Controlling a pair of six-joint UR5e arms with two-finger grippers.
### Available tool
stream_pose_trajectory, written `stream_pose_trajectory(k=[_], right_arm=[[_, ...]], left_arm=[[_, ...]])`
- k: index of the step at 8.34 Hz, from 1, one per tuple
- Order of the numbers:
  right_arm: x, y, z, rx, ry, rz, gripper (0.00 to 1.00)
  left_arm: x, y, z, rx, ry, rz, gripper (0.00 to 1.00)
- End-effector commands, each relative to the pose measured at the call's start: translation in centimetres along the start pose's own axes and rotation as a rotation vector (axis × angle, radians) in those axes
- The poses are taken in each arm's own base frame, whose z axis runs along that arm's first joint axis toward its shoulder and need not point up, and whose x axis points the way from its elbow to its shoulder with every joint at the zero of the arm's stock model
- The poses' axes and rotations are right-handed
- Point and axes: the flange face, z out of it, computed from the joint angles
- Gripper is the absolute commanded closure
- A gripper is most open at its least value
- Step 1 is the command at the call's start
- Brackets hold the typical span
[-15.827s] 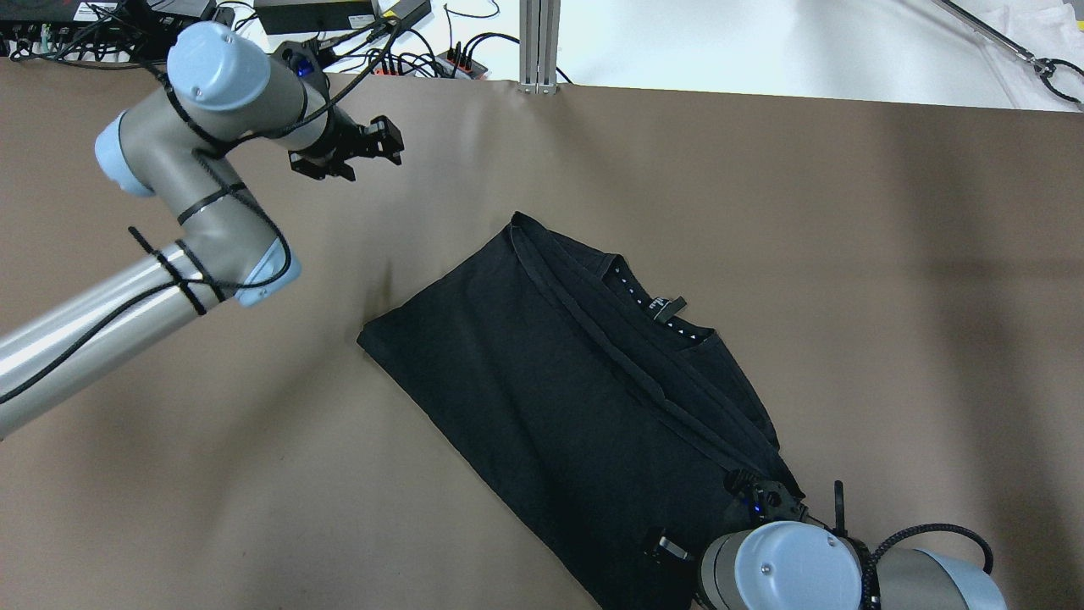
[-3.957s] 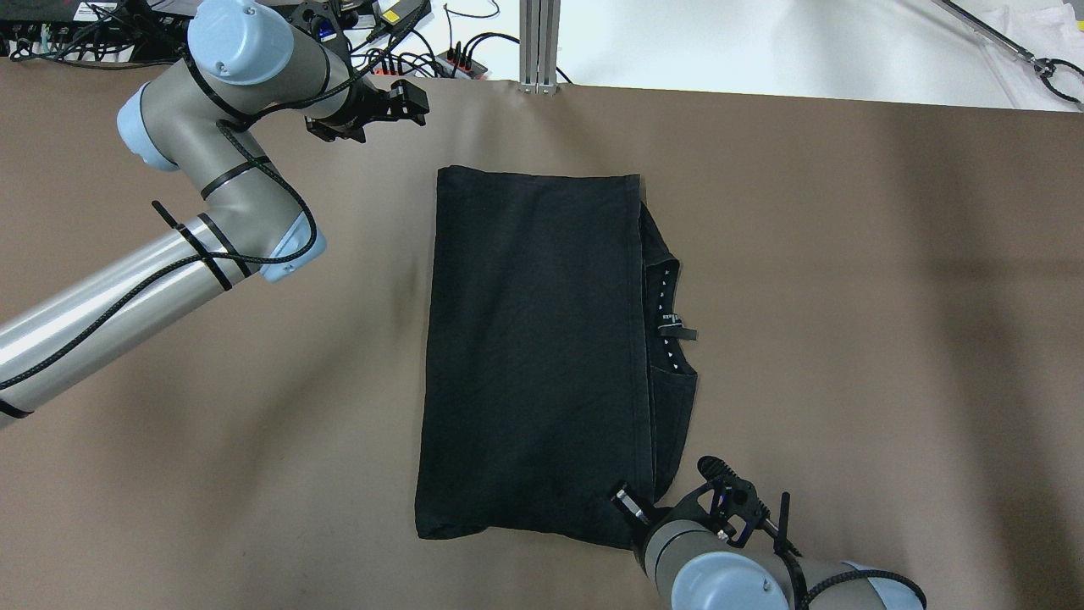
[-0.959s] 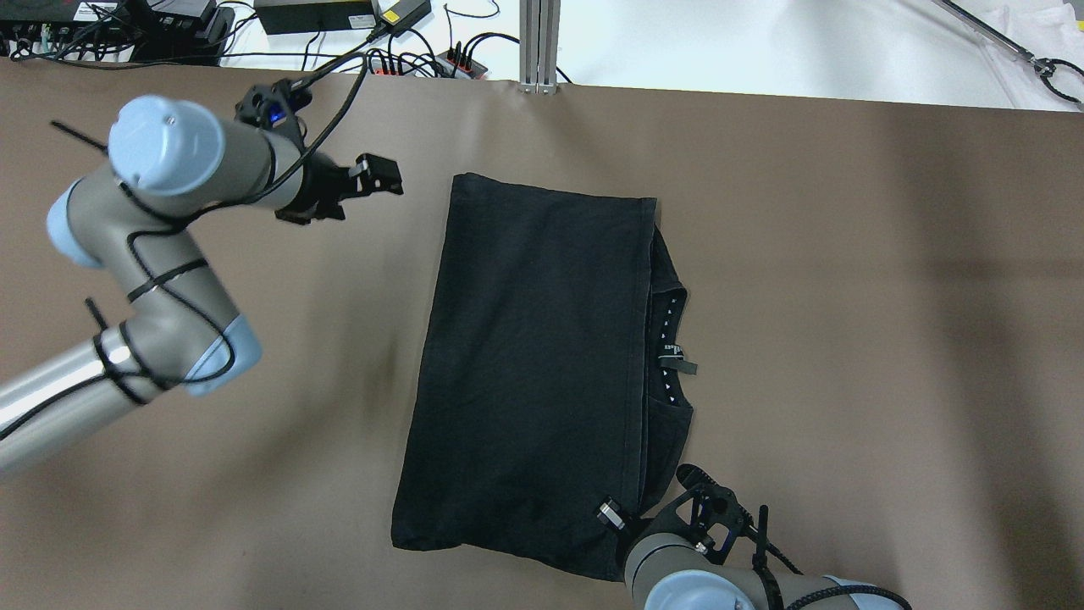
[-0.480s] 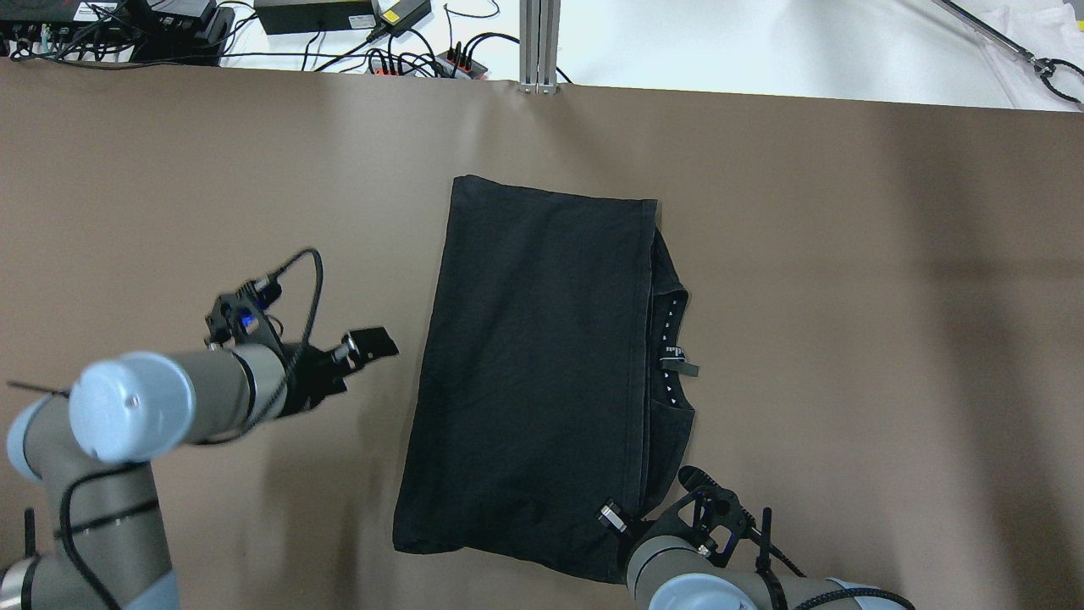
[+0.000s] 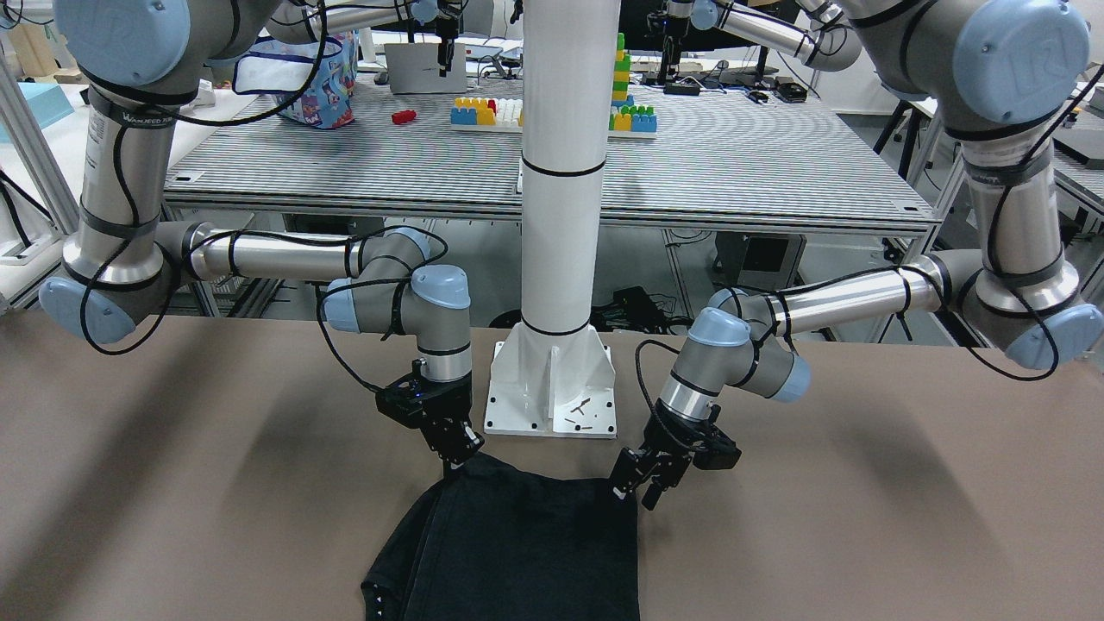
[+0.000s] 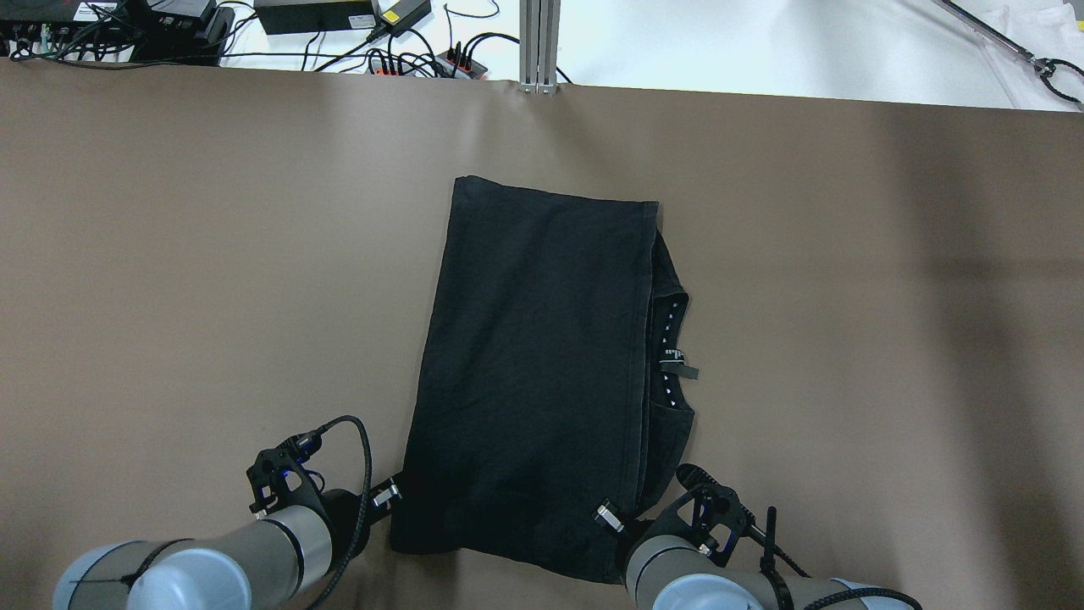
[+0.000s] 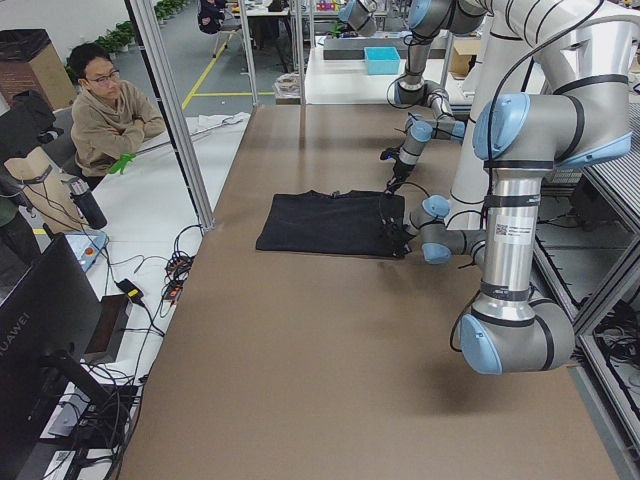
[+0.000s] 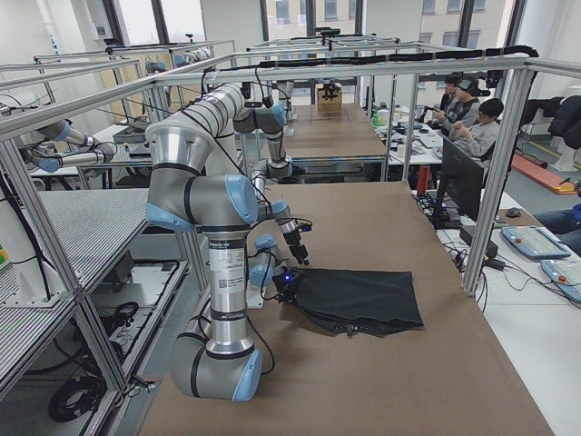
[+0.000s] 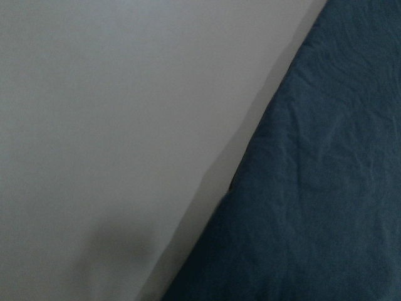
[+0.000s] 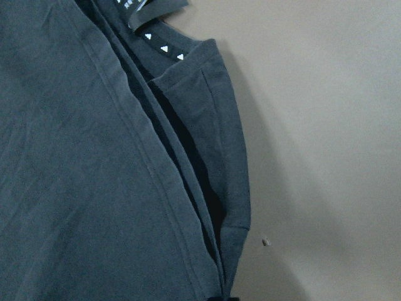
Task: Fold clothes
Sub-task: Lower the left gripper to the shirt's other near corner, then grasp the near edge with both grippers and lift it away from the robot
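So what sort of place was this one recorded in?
Most likely a robotics lab: rows of aluminium-framed workbenches, further grey-and-blue robot arms at neighbouring benches, and seated people at a black monitor. The black fabric garment lies on a brown-covered table.

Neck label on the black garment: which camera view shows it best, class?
Overhead exterior: the neck label of the black garment shows whole. The right wrist view cuts it off at top; the others don't resolve it.

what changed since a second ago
The left tool swung from beside the middle of the black garment's left edge to its near-left corner, open and not gripping yet. The right tool stayed at the near-right corner, and the garment has not visibly moved.
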Motion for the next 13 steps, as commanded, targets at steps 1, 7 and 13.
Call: stream_pose_trajectory(k=[1,7,13], right_arm=[[-0.1,-0.2,0.0,0.001,-0.002,-0.027,1.00],[-0.1,-0.6,0.1,0.007,-0.001,-0.026,1.00],[-2.3,-1.9,-7.5,-0.071,-0.137,0.017,1.00]], left_arm=[[-1.9,3.1,0.7,0.005,-0.013,-0.019,0.25],[-2.1,3.3,0.8,0.001,-0.018,-0.019,1.00],[4.7,0.8,-14.4,-0.119,0.026,-0.051,1.00]])
